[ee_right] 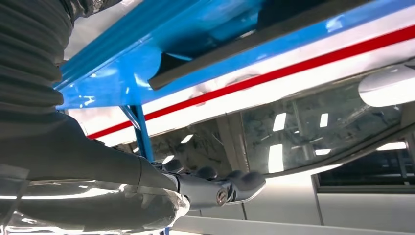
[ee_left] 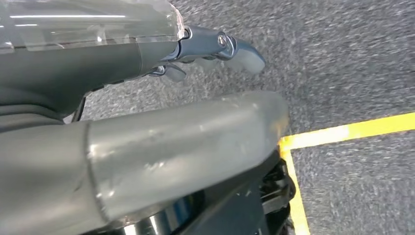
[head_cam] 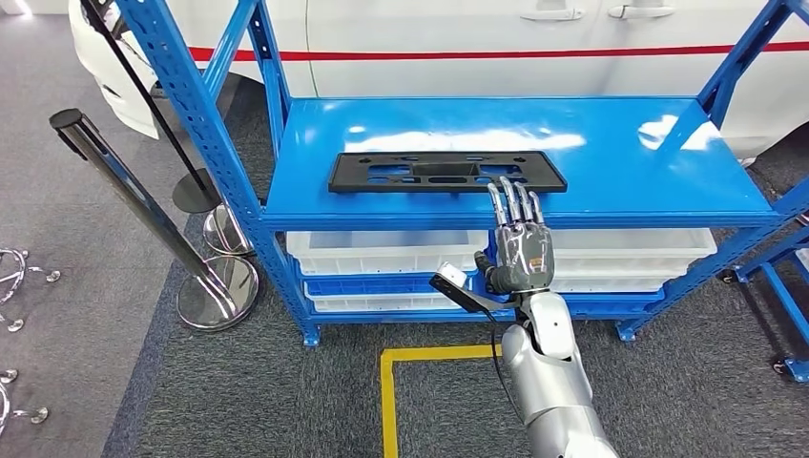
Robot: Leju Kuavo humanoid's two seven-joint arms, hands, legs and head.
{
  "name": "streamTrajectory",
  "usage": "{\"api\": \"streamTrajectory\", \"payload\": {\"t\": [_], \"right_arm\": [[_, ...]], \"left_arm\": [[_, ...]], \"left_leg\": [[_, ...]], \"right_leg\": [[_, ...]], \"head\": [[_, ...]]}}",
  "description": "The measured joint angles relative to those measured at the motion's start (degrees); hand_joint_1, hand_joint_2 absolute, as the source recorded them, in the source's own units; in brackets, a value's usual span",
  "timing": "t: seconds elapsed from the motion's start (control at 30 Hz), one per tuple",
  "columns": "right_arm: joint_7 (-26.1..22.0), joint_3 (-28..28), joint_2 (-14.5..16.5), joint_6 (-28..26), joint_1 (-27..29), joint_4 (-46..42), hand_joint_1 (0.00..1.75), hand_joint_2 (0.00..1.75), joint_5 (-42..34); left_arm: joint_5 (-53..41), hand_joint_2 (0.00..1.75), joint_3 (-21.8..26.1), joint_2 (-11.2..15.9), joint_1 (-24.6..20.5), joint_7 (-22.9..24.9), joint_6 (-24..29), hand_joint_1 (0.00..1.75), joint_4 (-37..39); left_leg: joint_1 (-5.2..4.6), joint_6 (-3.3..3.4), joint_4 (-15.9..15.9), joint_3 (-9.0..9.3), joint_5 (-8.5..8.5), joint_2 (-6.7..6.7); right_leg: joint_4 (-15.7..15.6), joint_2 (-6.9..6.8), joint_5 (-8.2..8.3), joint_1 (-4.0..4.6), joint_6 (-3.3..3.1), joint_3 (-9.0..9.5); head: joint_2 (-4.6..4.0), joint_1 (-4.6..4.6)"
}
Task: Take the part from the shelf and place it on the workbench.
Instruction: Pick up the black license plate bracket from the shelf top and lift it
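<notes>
The blue shelf point(head_cam: 611, 153) carries the flat black plastic part point(head_cam: 446, 172) near its front edge. The right hand point(head_cam: 520, 239) reaches over that edge, fingers straight and apart, grasping nothing, tips just beside the part. Approach step; next, slide over and grip it. The left hand point(ee_left: 147, 58) hangs above carpet, empty.

Bare blue shelf top point(head_cam: 630, 162) lies open right of the black part point(head_cam: 446, 172). Slanted blue braces point(head_cam: 730, 72) flank both ends; a white car point(head_cam: 496, 43) closes the back.
</notes>
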Motion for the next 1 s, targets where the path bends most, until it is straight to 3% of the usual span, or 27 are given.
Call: {"api": "streamTrajectory", "payload": {"t": [0.03, 0.07, 0.13, 0.2, 0.23, 0.33, 0.4, 0.43, 0.5, 0.53, 0.57, 0.6, 0.67, 0.73, 0.8, 0.9, 0.93, 1.0], "right_arm": [[0.4, 0.0, 0.0, 0.0, 0.2, 0.0, 0.00, 1.75, 0.0], [0.7, 0.0, 0.0, 0.0, 0.4, 0.0, 0.00, 1.75, 0.0], [1.2, 0.2, 0.0, 0.0, 0.5, 0.0, 0.00, 1.75, 0.1], [1.3, 0.3, 0.0, 0.0, 0.4, 0.0, 0.00, 1.75, 0.0], [1.4, 0.3, 0.0, 0.0, 0.5, -0.1, 0.00, 1.75, -0.1], [1.4, 0.4, 0.0, 0.0, 0.6, -0.2, 0.00, 1.75, -0.5], [1.4, 0.5, 0.1, 0.0, 0.6, -0.5, 0.00, 1.75, -0.7], [1.4, 0.6, 0.1, 0.0, 0.5, -0.5, 0.00, 1.75, -0.8], [1.4, 0.7, 0.1, 0.0, 0.5, -0.5, 0.00, 1.75, -0.8], [1.4, 0.7, 0.1, 0.0, 0.6, -0.5, 0.00, 1.75, -0.8], [1.4, 0.7, 0.1, 0.0, 0.6, -0.5, 0.00, 1.75, -0.8], [1.4, 0.7, 0.1, 0.0, 0.6, -0.5, 0.00, 1.75, -0.8], [1.4, 0.8, 0.1, 0.0, 0.6, -0.5, 0.00, 1.75, -0.8], [1.5, 0.8, 0.1, 0.0, 0.6, -0.5, 0.00, 1.75, -0.7], [1.6, 0.8, 0.1, 0.0, 0.6, -0.5, 0.00, 1.75, -0.7], [1.5, 0.8, 0.1, 0.0, 0.5, -0.6, 0.00, 1.75, -0.9], [1.5, 0.8, 0.1, 0.0, 0.5, -0.6, 0.00, 1.75, -0.9], [1.5, 0.8, 0.0, 0.0, 0.6, -0.5, 0.00, 1.75, -1.0]], "left_arm": [[-0.3, 0.00, 0.0, -0.1, 0.0, 0.3, 0.0, 0.00, -0.1], [-0.6, 0.00, 0.0, -0.2, 0.0, 0.5, -0.1, 0.00, -0.1], [-0.9, 0.00, 0.1, -0.3, 0.0, 0.2, -0.1, 0.00, -0.2], [-1.0, 0.00, 0.2, -0.3, 0.1, -0.2, -0.1, 0.00, -0.2], [-1.0, 0.00, 0.3, -0.3, 0.1, -0.3, -0.1, 0.00, -0.2], [-1.1, 0.00, 0.5, -0.3, 0.0, -0.7, 0.0, 0.00, -0.2], [-1.1, 0.00, 0.6, -0.2, 0.0, -0.9, 0.0, 0.00, -0.2], [-1.1, 0.00, 0.6, -0.2, 0.0, -1.0, 0.1, 0.00, -0.2], [-1.1, 0.00, 0.7, -0.2, 0.0, -1.1, 0.1, 0.00, -0.2], [-1.1, 0.00, 0.8, -0.2, 0.1, -1.1, 0.1, 0.00, -0.2], [-1.1, 0.00, 0.9, -0.2, 0.2, -1.2, 0.1, 0.00, -0.2], [-1.1, 0.00, 0.9, -0.2, 0.3, -1.2, 0.1, 0.00, -0.2], [-1.1, 0.00, 1.0, -0.2, 0.3, -1.2, 0.1, 0.00, -0.2], [-1.1, 0.00, 1.1, -0.2, 0.2, -1.3, 0.1, 0.00, -0.2], [-1.1, 0.00, 1.1, -0.2, 0.2, -1.4, 0.1, 0.00, -0.2], [-1.1, 0.00, 1.2, -0.1, 0.3, -1.5, 0.2, 0.00, -0.2], [-1.1, 0.00, 1.2, -0.1, 0.3, -1.5, 0.2, 0.00, -0.2], [-1.1, 0.00, 1.2, -0.1, 0.2, -1.6, 0.2, 0.00, -0.2]], "left_leg": [[-0.02, 0.06, 0.1, 0.06, -0.12, -0.01], [-0.02, 0.06, 0.2, 0.17, -0.28, -0.04], [0.01, -0.15, 0.5, 0.56, -0.81, -0.09], [-0.13, -0.66, 1.0, 0.74, -1.49, -0.14], [-0.18, -0.96, 1.2, 0.73, -1.72, -0.15], [-0.15, -1.86, 1.2, 0.80, -2.13, -0.11], [-0.02, -2.46, 2.8, 0.31, -3.27, -0.06], [0.09, -2.73, 5.4, -0.84, -4.55, -0.04], [0.26, -3.14, 12.8, -4.82, -7.46, -0.04], [0.35, -3.27, 15.8, -6.75, -8.15, -0.04], [0.41, -3.32, 16.9, -7.81, -7.70, -0.04], [0.44, -3.30, 15.8, -7.75, -6.09, -0.04], [0.45, -2.96, 9.0, -5.21, -1.46, -0.04], [0.18, -2.40, 3.1, -2.67, 0.78, -0.06], [-0.15, -1.90, 1.7, -1.99, 0.48, -0.10], [0.13, -1.00, 0.5, -1.19, 0.55, -0.06], [0.25, -0.68, 0.2, -0.84, 0.58, -0.02], [0.19, -0.16, 0.0, -0.51, 0.36, 0.02]], "right_leg": [[2.4, -0.01, -0.42, -0.04, 0.09, -1.47], [2.7, -0.03, 0.31, -0.10, 0.17, -1.95], [-2.6, -0.12, 4.32, -0.21, 0.14, 0.26], [-9.1, -0.20, 6.87, -0.11, -0.12, 3.39], [-10.8, -0.21, 7.10, -0.02, -0.32, 4.17], [-11.7, -0.05, 6.70, 0.12, -1.15, 4.61], [-12.2, -0.05, 6.66, -0.03, -1.80, 5.23], [-12.4, -0.12, 6.58, -0.09, -2.09, 5.54], [-12.5, -0.22, 6.31, 0.01, -2.50, 5.85], [-12.4, -0.23, 6.18, 0.07, -2.59, 5.95], [-12.4, -0.19, 6.03, 0.10, -2.62, 6.10], [-12.4, -0.13, 5.84, 0.11, -2.58, 6.34], [-12.4, -0.04, 5.36, 0.09, -2.38, 7.04], [-12.4, 0.01, 4.96, 0.21, -1.93, 7.36], [-12.5, 0.01, 4.83, 0.28, -1.32, 7.31], [-11.2, -0.08, 3.79, 0.19, -0.47, 6.98], [-9.0, -0.10, 2.65, 0.17, -0.29, 5.95], [-1.9, -0.13, -0.23, 0.06, -0.08, 2.10]], "head": [[0.00, 0.01], [0.00, 0.00], [0.00, 0.01], [0.00, -0.01], [0.00, -0.01], [0.00, -0.02], [0.00, -0.02], [0.00, -0.04], [0.00, -0.04], [0.00, -0.03], [0.00, -0.03], [0.00, -0.04], [0.00, -0.03], [0.00, -0.03], [0.00, -0.02], [0.00, -0.01], [0.00, -0.01], [0.00, -0.01]]}}
